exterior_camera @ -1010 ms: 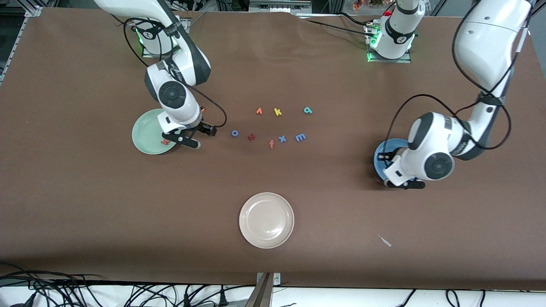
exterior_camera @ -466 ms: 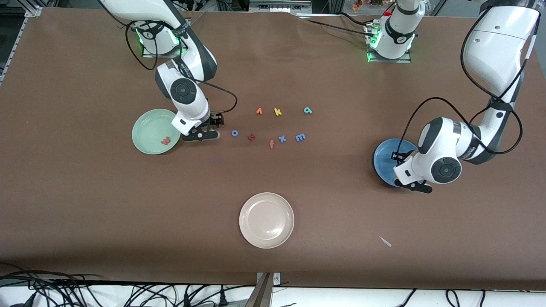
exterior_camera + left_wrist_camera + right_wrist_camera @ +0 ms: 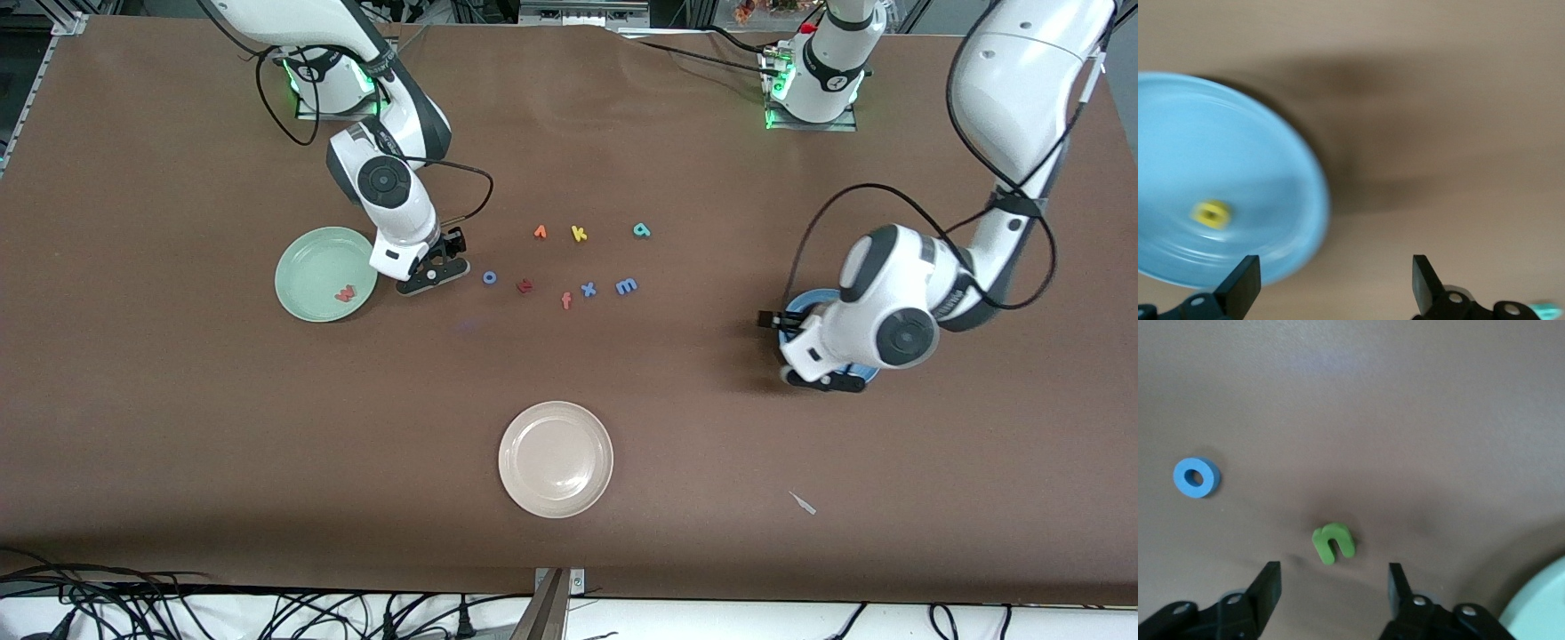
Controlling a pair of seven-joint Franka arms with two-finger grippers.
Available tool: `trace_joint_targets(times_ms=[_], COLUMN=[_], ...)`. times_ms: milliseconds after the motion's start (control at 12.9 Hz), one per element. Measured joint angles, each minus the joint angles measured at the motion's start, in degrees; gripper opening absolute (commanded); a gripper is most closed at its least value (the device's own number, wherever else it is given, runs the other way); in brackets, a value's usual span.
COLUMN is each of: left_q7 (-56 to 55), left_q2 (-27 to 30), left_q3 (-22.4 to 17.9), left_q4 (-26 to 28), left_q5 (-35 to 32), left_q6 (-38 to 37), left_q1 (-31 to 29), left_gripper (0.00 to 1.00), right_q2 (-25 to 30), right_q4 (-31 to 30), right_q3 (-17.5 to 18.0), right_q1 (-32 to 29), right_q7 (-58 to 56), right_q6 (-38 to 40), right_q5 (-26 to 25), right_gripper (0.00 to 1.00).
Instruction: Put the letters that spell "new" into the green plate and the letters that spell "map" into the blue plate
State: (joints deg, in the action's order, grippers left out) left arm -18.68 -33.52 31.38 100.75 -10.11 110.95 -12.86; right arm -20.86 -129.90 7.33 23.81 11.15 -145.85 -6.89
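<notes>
Three plates are sitting on the desk (image 3: 178,400): green plate (image 3: 307,271) holding one "w" (image 3: 345,292), blue plate (image 3: 1258,160) one yellow piece (image 3: 1211,214), probably "a". Left claw (image 3: 1331,287) is hanging wide over its rim; right claw (image 3: 1331,587) is gaping above the "n" (image 3: 1333,542).

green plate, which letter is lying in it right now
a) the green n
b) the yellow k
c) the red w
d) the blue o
c: in the front view the red w lies in the green plate, while the green n lies on the table below the open right gripper, and the blue o and yellow k lie on the table too.
</notes>
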Motion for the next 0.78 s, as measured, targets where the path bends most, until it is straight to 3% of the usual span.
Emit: trace_joint_targets(times_ms=[155, 389, 544, 777], left_q7=[-9.8, -27.1, -38.4, -53.9], left_q2=[3.7, 7.4, 7.6, 7.6], left_q3=[4.7, 10.0, 10.9, 10.9], left_q4=[6.6, 16.6, 21.9, 24.4], left_q5=[0.0, 0.0, 0.0, -0.3], left_q6=[5.2, 16.2, 23.7, 26.5], left_q1=[0.2, 0.8, 3.1, 8.4], left_gripper=[1.0, 1.0, 1.0, 1.0], right_q2=[-1.4, -2.7, -2.6, -2.0], right_q4=[0.0, 0.0, 0.0, 0.1], right_q3=[0.0, 0.0, 0.3, 0.3], right_q1=[0.0, 0.0, 0.0, -0.1], right_q7=[-0.3, -0.3, -0.4, -0.8], right_q6=[-2.1, -3.8, -4.0, -4.0], right_q5=[-3.8, -7.0, -7.0, -7.1], right_gripper=[0.65, 0.27, 0.09, 0.06])
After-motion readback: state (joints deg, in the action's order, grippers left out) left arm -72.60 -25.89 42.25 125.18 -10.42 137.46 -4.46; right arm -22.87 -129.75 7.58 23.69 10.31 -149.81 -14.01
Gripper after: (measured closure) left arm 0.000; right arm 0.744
